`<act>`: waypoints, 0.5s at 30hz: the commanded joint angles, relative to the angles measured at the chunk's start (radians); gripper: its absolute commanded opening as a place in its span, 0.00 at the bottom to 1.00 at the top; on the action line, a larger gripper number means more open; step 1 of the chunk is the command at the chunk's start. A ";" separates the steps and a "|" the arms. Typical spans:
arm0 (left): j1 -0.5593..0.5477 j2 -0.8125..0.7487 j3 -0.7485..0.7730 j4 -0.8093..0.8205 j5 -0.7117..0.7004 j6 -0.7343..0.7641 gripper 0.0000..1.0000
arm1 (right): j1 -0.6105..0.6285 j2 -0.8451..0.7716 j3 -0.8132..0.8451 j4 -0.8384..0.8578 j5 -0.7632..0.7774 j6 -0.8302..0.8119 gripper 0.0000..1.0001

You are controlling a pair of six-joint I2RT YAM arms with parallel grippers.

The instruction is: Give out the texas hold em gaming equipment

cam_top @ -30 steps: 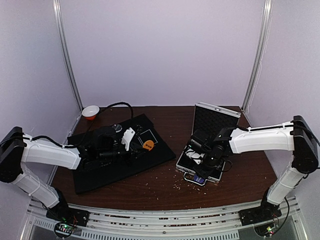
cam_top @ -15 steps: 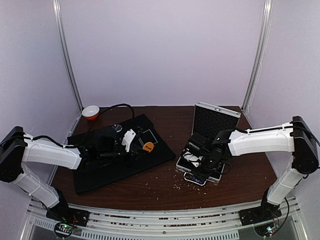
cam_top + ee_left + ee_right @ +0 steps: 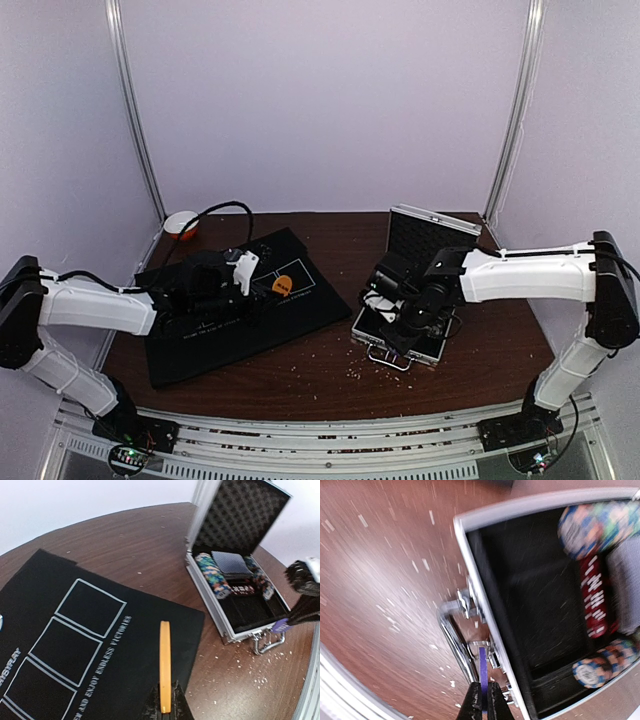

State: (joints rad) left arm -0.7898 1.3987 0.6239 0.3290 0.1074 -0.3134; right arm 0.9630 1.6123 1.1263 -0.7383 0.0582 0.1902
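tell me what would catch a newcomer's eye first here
An open silver case sits on the right of the table, with rows of striped chips and a deck of cards inside it. The left claw pinches an orange disc edge-on over the black mat on the left. The right claw pinches a thin purple disc by the case's handle.

Orange disc (image 3: 164, 665), purple disc (image 3: 483, 664). The black mat (image 3: 150, 630) carries white outlined boxes and lettering. At three o'clock, the silver case (image 3: 210, 605), black-lined, shows blue-and-orange striped chips (image 3: 212, 575), red white-pipped dice (image 3: 594, 600) and grey-blue cards (image 3: 231, 564).
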 commanded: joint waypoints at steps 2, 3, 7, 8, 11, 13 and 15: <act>0.079 -0.107 -0.038 -0.090 -0.118 -0.181 0.00 | -0.033 -0.103 0.131 0.068 -0.060 0.008 0.00; 0.094 -0.130 -0.051 -0.105 -0.121 -0.204 0.00 | -0.047 -0.094 0.135 0.119 -0.115 0.008 0.00; 0.148 -0.245 -0.118 -0.156 -0.128 -0.278 0.00 | -0.102 0.011 0.163 0.332 -0.322 0.067 0.00; 0.159 -0.272 -0.133 -0.174 -0.136 -0.297 0.00 | -0.114 0.046 0.166 0.396 -0.363 0.093 0.00; 0.182 -0.340 -0.170 -0.225 -0.157 -0.350 0.00 | -0.147 0.178 0.208 0.562 -0.453 0.190 0.00; 0.191 -0.374 -0.185 -0.262 -0.167 -0.374 0.00 | -0.164 0.281 0.249 0.645 -0.519 0.256 0.00; 0.206 -0.405 -0.194 -0.297 -0.169 -0.391 0.00 | -0.178 0.384 0.304 0.659 -0.567 0.292 0.00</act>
State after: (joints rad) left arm -0.6079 1.0451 0.4503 0.1055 -0.0307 -0.6254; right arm 0.8116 1.8381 1.3556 -0.2394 -0.3378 0.3504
